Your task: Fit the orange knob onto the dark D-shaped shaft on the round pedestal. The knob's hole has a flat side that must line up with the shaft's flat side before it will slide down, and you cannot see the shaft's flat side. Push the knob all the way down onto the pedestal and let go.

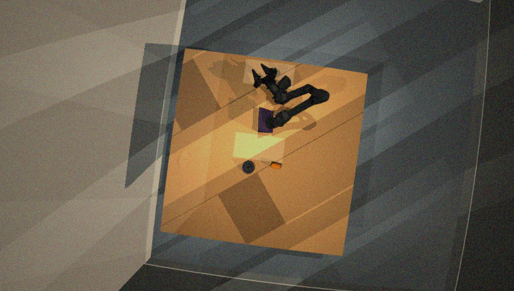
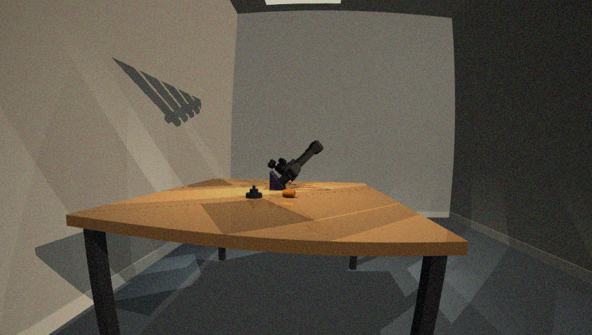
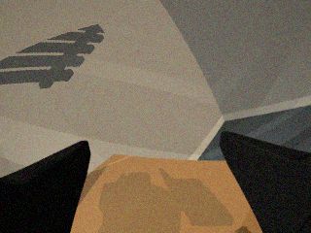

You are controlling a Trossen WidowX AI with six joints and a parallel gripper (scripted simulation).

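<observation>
Knob [image 1: 276,165] [image 2: 289,193]: lies on its side on the tabletop [image 1: 306,202] [image 2: 352,224] [image 3: 136,165], right of the pedestal [image 1: 243,169] [image 2: 253,195] in the top and exterior views, near but apart.
Shaft [image 1: 248,167] [image 2: 253,187]: stands upright at the pedestal's centre, with no knob on it; flat side impossible to tell.
Tool [image 1: 257,67] [image 2: 276,162] [image 3: 155,144]: stands wide, with nothing between the fingers; well apart from the pedestal, beyond the block [image 1: 265,119] [image 2: 274,182].
Arm [image 1: 300,107] [image 2: 307,155]: reaches away from the pedestal.
Done: nothing yet, judging by the loose knob and bare shaft.
Left: grasp, bring upright, carry over the pedestal, turn until the flats match, push fully down, let go.
Progress: probably at the very start.
Count: one knob, one pedestal, one shaft, one arm, one tool with two fingers, one block, one tabletop.
</observation>
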